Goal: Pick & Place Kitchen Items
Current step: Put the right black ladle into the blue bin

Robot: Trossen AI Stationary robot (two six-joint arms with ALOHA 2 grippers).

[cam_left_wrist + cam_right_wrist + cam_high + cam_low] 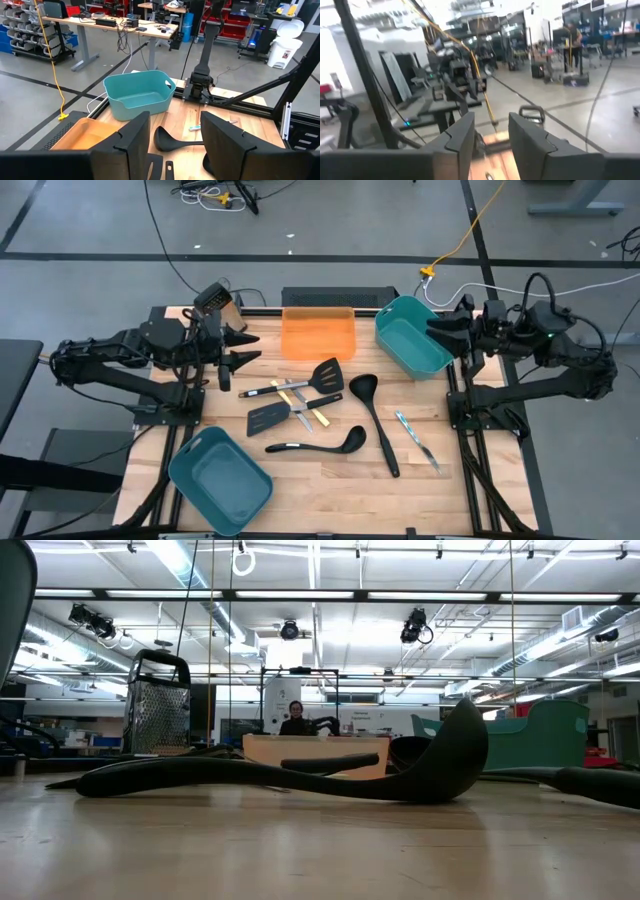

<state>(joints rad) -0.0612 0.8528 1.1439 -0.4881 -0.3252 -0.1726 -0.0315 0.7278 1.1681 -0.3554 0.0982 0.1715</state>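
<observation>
The utensils lie loose on the wooden table's middle. There are two black spatulas [325,375] [270,420] and two black ladles [378,420] [318,445]. Pale yellow-handled pieces [302,406] lie between the spatulas, and slim silver cutlery [416,438] lies to the right. The near ladle [300,775] fills the low view. My left gripper [246,348] hovers open and empty at the table's left, its fingers [135,135] pointing toward the utensils. My right gripper [436,331] hovers open and empty by the far right teal bin [412,333].
A flat orange tray [318,332] sits at the far middle. A second teal bin [218,478] stands at the near left corner. A metal grater [215,302] stands at the far left, behind my left arm. Bare wood shows at the near right.
</observation>
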